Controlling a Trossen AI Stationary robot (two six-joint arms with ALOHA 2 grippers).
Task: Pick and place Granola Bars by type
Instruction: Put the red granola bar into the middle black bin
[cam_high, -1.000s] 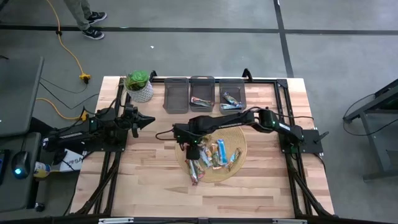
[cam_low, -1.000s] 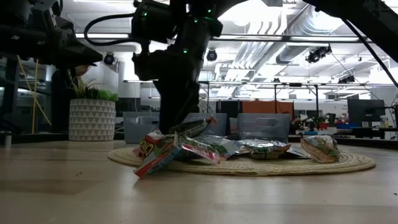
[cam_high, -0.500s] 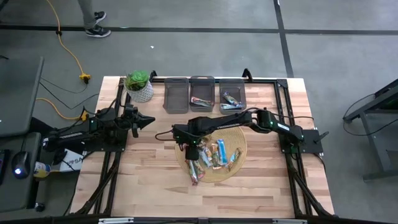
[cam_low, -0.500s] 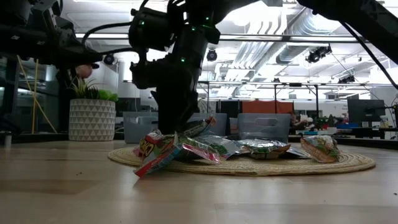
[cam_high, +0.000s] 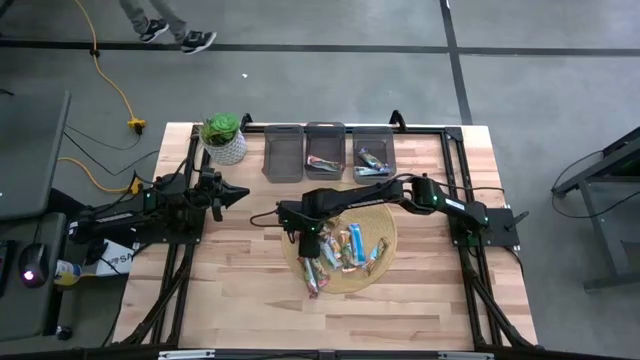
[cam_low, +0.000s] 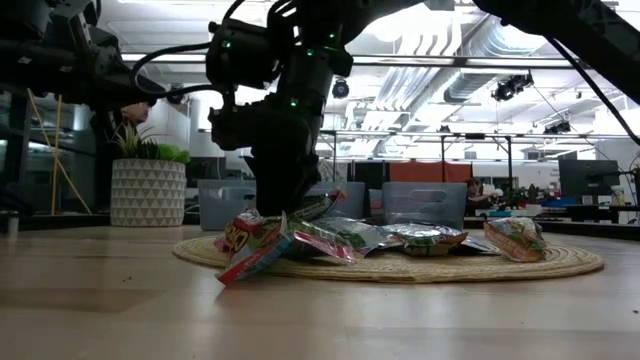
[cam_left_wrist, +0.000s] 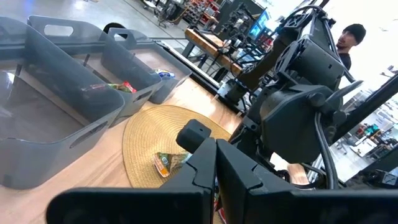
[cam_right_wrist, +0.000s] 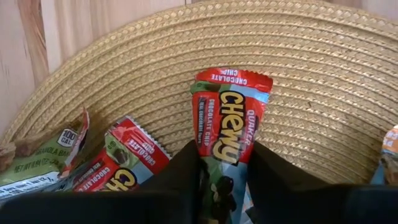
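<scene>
Granola Bars on woven mat — three in grey bins.

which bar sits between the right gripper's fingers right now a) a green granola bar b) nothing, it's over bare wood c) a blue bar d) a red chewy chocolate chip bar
d: in the right wrist view, the right gripper has its two dark fingers on either side of the red Chewy chocolate chip bar, which lies on the woven mat.
</scene>
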